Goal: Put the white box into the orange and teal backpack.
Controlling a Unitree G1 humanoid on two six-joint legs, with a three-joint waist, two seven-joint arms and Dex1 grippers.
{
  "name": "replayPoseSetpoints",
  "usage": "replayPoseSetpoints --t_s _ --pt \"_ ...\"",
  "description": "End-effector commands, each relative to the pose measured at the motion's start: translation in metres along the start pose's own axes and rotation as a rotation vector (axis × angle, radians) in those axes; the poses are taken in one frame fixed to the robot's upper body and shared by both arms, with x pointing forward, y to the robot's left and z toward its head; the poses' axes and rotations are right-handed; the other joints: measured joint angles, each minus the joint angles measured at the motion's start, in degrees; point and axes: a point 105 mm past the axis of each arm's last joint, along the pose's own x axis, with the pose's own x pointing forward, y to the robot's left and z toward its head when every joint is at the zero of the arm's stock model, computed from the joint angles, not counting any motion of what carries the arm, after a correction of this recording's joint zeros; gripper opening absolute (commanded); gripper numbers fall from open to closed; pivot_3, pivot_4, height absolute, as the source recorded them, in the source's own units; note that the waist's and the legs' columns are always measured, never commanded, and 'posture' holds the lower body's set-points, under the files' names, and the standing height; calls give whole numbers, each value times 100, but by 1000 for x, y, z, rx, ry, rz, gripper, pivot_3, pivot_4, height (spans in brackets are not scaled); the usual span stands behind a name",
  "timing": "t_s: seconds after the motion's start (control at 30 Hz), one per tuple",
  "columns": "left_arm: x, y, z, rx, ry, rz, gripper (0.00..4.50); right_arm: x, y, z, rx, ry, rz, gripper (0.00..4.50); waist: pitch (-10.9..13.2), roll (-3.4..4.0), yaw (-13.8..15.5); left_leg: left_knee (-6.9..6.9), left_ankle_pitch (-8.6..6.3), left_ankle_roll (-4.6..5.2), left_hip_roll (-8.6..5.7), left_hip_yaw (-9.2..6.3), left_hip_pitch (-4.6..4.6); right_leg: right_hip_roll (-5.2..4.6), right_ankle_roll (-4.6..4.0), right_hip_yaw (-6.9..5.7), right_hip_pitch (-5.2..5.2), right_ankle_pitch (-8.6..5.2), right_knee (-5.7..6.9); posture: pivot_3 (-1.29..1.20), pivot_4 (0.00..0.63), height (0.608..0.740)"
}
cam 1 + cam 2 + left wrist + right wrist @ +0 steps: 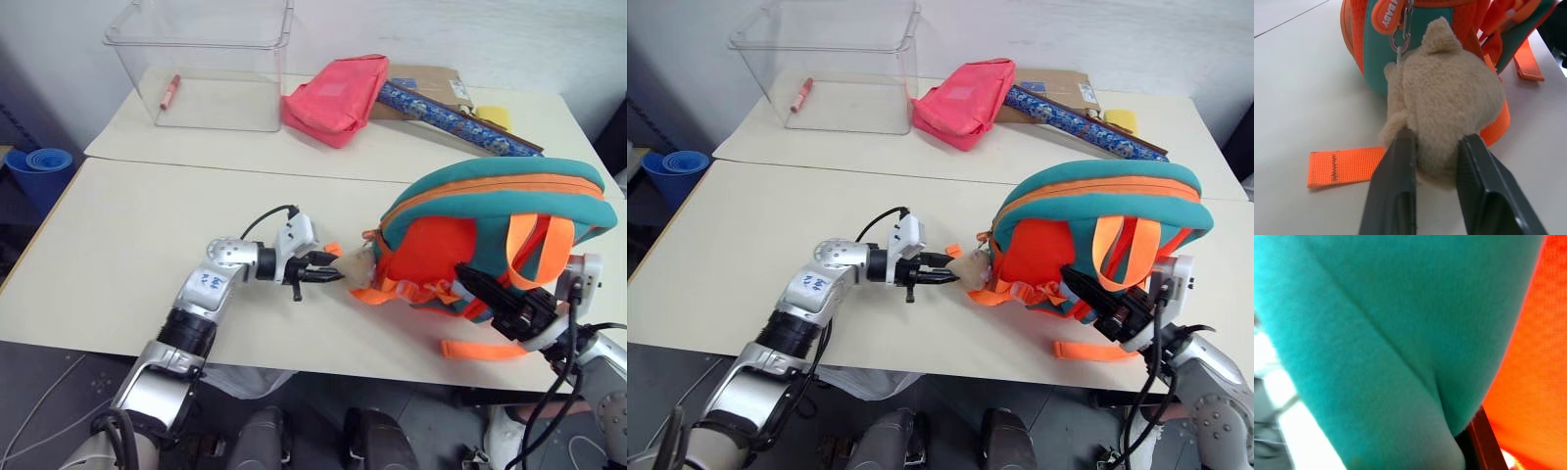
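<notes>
The orange and teal backpack (490, 211) lies on the table at the right, its orange panel facing me. A tan plush animal (1449, 93) hangs from its zip ring at the bag's left end. My left gripper (331, 269) reaches in level from the left, and its two black fingers (1396, 186) press on either side of the plush. At the bag's lower right edge, my right gripper (475, 284) is shut on a fold of the teal fabric (1376, 333). The white box is out of view.
A clear plastic bin (201, 64) with a red pen (169, 91) in it stands at the back left. A pink-red pouch (333, 98), a blue patterned roll (456, 117) and a yellow item (493, 116) lie behind the backpack. An orange strap (480, 350) trails to the table's front edge.
</notes>
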Motion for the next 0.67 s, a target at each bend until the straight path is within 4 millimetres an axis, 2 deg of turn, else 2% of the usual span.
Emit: replayPoseSetpoints --t_s 0.03,0.13,0.23,0.27,0.37,0.5,0.57,0.67 --pt "-35 -8 15 58 -30 -18 2531 -5 3 -1 -210 88 44 1216 1 2 -26 -4 1 -3 2 1 -1 4 0 0 -2 0 3 0 150 740" --pt "-63 -16 9 68 -11 -10 3412 -13 4 1 -313 123 67 2211 1 3 -24 -6 2 -7 6 0 0 8 -4 -3 -2 -2 4 0 150 740" --pt "-91 -26 0 24 6 13 4304 -30 -1 2 -447 195 76 3153 1 7 -28 -6 2 -6 4 1 2 4 -4 -1 2 -2 0 0 150 740" --pt "-99 -27 -6 10 32 46 4500 -38 -4 1 -478 222 79 3545 1 7 -19 -6 0 -5 3 1 3 3 -4 0 3 -2 0 0 150 740" --pt "-127 -39 -22 61 90 116 4500 -72 -22 0 -585 331 62 4484 2 9 19 -3 -2 -3 2 2 6 -1 -4 2 5 -2 -18 0 150 740" --pt "-151 -40 -38 82 152 238 4500 -111 -53 2 -685 457 0 4484 4 11 44 -9 -19 -5 4 1 18 -5 -7 3 14 -4 -29 0 150 740" --pt "-152 -40 -34 106 145 261 4500 -119 -62 6 -685 470 -29 4484 4 13 36 -9 -22 -4 4 3 20 -10 -6 7 15 -4 -29 0 150 740" --pt "-151 -44 -28 90 129 254 4500 -122 -64 7 -693 483 -16 4484 5 15 30 -18 -31 -22 6 5 35 -14 -12 14 19 -6 -26 0 150 740"
